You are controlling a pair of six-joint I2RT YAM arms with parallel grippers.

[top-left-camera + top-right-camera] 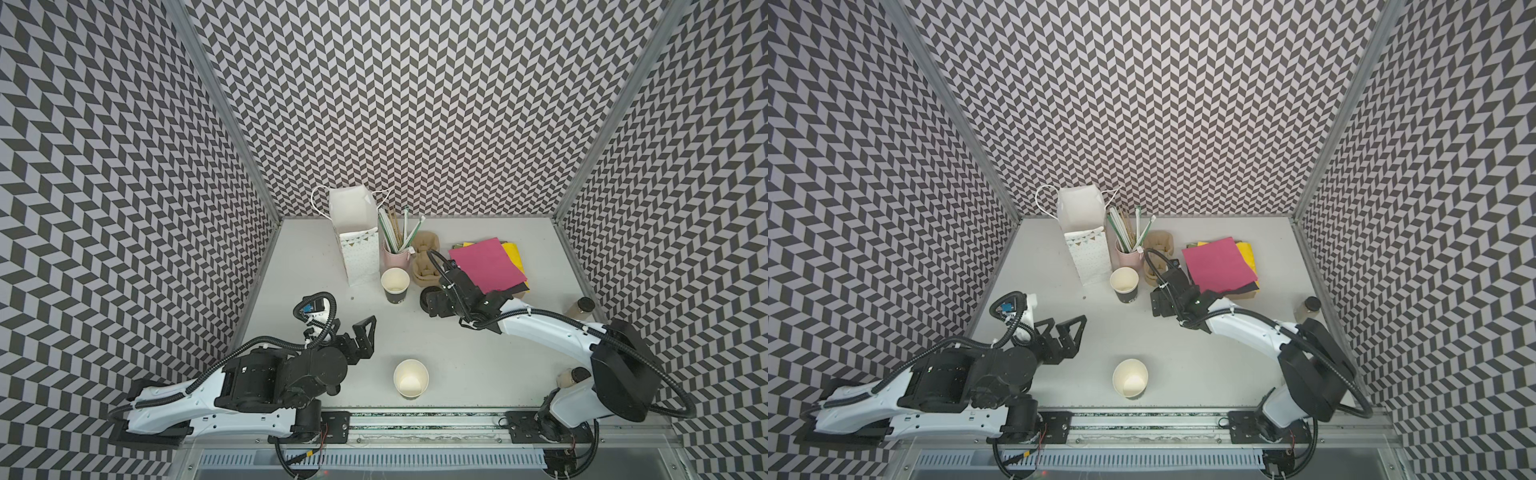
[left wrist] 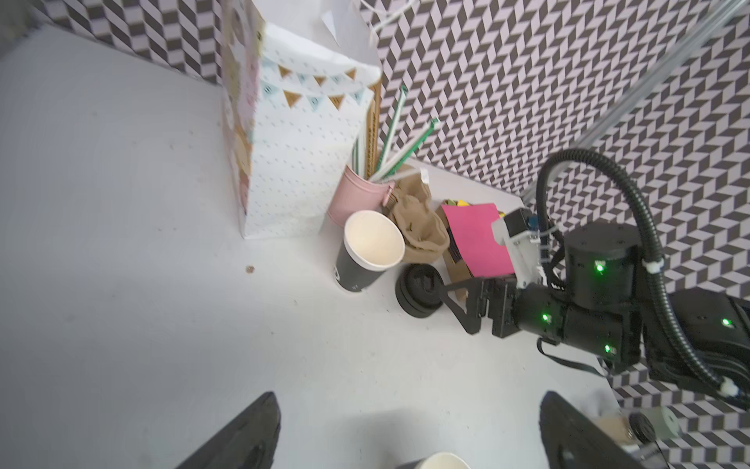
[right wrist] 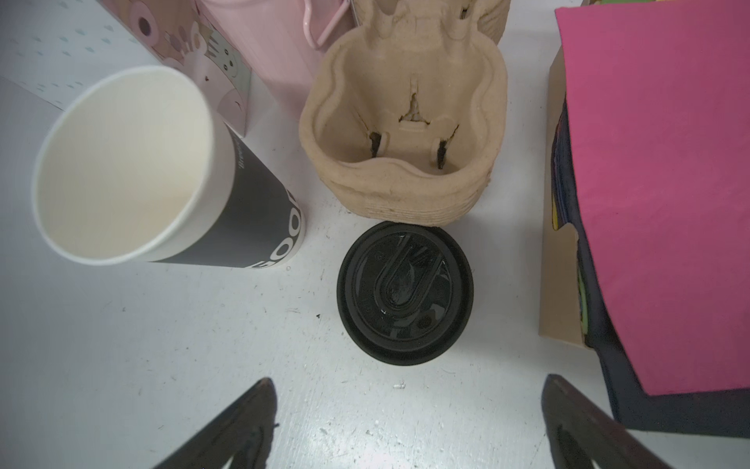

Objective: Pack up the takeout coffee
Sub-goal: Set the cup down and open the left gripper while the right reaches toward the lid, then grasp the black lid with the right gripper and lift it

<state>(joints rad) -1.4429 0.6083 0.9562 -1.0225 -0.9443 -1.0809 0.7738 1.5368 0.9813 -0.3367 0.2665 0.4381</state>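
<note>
The takeout coffee with its lid on is out of view. An open dark cup [image 1: 410, 378] with a cream inside stands near the front edge, also at the edge of the left wrist view [image 2: 444, 461]. My left gripper [image 1: 1063, 326] is open and empty to the left of it, apart from it. A second open dark cup [image 3: 134, 170] stands by the paper bag [image 1: 357, 245]. Black lids [image 3: 404, 292] lie stacked on the table to its right. My right gripper [image 3: 406, 381] is open just short of the lids, its fingers wide and touching nothing.
A pink holder of straws [image 1: 395, 253] and stacked pulp cup carriers [image 3: 406, 134] stand behind the lids. Pink and yellow napkins [image 1: 486, 262] lie to the right. One tan bottle [image 1: 579, 309] stands by the right wall, another [image 1: 571, 376] beside the right arm's base.
</note>
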